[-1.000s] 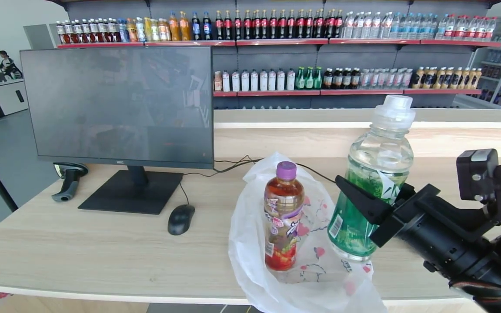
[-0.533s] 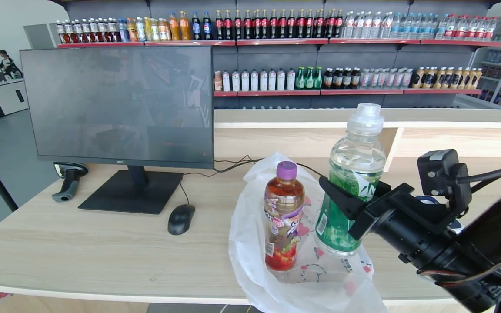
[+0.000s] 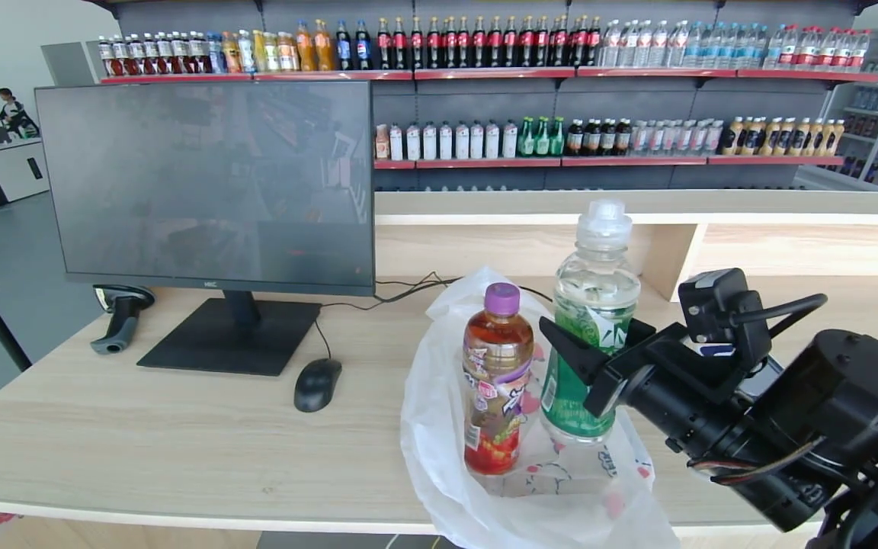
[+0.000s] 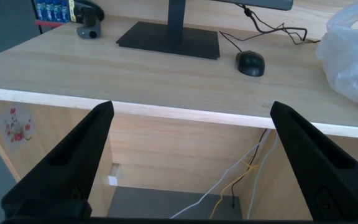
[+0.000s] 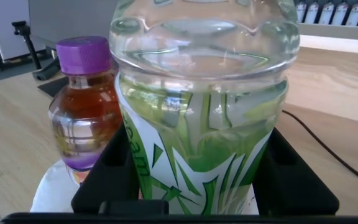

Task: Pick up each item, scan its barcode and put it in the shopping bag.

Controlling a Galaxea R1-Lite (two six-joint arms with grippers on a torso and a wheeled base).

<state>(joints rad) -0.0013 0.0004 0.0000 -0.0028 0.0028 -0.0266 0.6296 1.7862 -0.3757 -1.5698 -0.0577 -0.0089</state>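
My right claw (image 3: 595, 347) is clamped on the green bottle (image 3: 593, 301), its fingers pressing the label from both sides at mid-height. The bottle is upright, with its clear cap on top. Its base is over the spread plastic of the bag (image 3: 439, 427), and I cannot tell whether it touches. In the right wrist view the same claw (image 5: 197, 186) hugs the green bottle (image 5: 201, 93), and the tea bottle (image 5: 86, 118) is just beside it.

My left claw (image 4: 188, 162) is spread wide and holds nothing. It hangs in front of the tabletop's (image 4: 104, 68) near edge, at about the height of the surface.

I count two bottles at the bag. One is the green one in my grip. The other is the tea bottle (image 3: 498, 381) with a purple cap, standing upright inside the one white bag.

Farther along the tabletop (image 3: 142, 442) I see one mouse (image 3: 317, 383), one monitor (image 3: 210, 183) and one scanner (image 3: 120, 316) beside the monitor's foot. The shelves (image 3: 561, 75) behind carry rows of drinks.
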